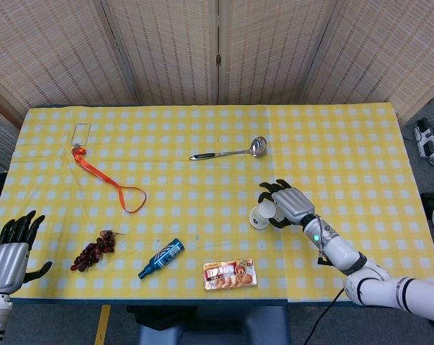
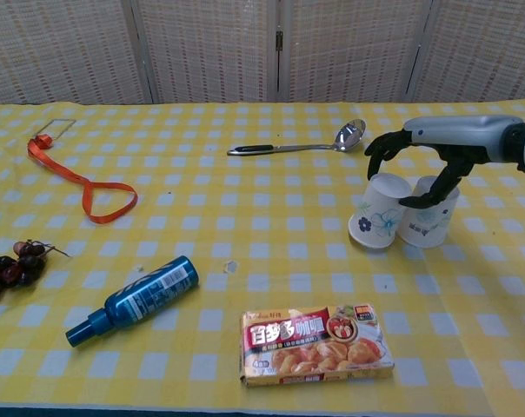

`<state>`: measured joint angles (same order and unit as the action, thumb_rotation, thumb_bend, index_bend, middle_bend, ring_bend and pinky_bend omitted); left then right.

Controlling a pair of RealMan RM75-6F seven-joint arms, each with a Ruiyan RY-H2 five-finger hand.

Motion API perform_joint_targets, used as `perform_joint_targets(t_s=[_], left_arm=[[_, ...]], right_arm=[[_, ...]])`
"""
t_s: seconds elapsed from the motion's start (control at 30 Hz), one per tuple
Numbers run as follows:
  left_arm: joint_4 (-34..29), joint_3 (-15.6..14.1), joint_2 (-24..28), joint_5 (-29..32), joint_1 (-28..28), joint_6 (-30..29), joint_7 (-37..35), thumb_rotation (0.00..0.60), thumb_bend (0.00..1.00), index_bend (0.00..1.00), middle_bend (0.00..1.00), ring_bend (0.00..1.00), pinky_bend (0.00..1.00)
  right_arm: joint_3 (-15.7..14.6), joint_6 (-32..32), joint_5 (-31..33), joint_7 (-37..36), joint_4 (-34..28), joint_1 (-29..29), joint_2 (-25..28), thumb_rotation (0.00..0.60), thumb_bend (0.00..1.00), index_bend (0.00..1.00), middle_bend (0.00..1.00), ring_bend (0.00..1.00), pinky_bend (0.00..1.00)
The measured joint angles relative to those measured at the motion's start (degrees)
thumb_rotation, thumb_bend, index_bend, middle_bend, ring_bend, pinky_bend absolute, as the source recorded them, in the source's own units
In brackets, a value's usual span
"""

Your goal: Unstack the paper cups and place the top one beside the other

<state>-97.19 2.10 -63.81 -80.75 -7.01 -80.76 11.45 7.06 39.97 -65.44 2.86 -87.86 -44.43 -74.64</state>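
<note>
Two white paper cups with blue flower prints stand upside down, side by side, at the table's right. The left cup leans slightly, its rim touching the yellow checked cloth, and my right hand grips it from above, fingers on its far side and thumb between the cups. The other cup stands right beside it, touching or nearly so; in the head view my hand hides it. My left hand hovers at the table's near left corner, fingers apart, holding nothing.
A metal ladle lies behind the cups. A curry box and a blue bottle lie near the front edge. Grapes and an orange ribbon are at the left.
</note>
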Motion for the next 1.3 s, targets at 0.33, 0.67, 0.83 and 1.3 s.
perform_joint_targets(t_s=[0.33,0.67,0.83,1.3], left_arm=[[0.2,0.0,0.1,0.3,0.0,0.2,-0.3,0.6,0.26,0.0,0.0,0.0,0.0],[0.3,0.3,0.1,0.1,-0.3,0.2,-0.6,0.6,0.26,0.0,0.0,0.0,0.0],[0.9,0.4,-0.3,-0.4,-0.1,-0.8,-1.2,0.6,0.26,0.0,0.0,0.0,0.0],[1.8,0.9,-1.8,-1.8,-0.1,-2.4,-0.3,0.6,0.26,0.01,0.0,0.0,0.0]], right_arm=[[-0.4,1.2,-0.7,0.6,0.7,0.1,-0.7,0.6,0.41,0.12,0.1,0.13,0.04],[-0.3,7.5,-1.8,1.2,-3.1,3.1,3.7,0.6,0.41,0.09,0.1,0.13,0.04],[-1.0,14.7,-3.3,1.6,-5.9,7.5,7.0,0.6,0.41,0.09,0.09,0.13,0.04],[-5.2,35.5,-10.7,1.5,-11.5,23.4,13.0,0.6,0.41,0.09,0.05,0.1,0.03]])
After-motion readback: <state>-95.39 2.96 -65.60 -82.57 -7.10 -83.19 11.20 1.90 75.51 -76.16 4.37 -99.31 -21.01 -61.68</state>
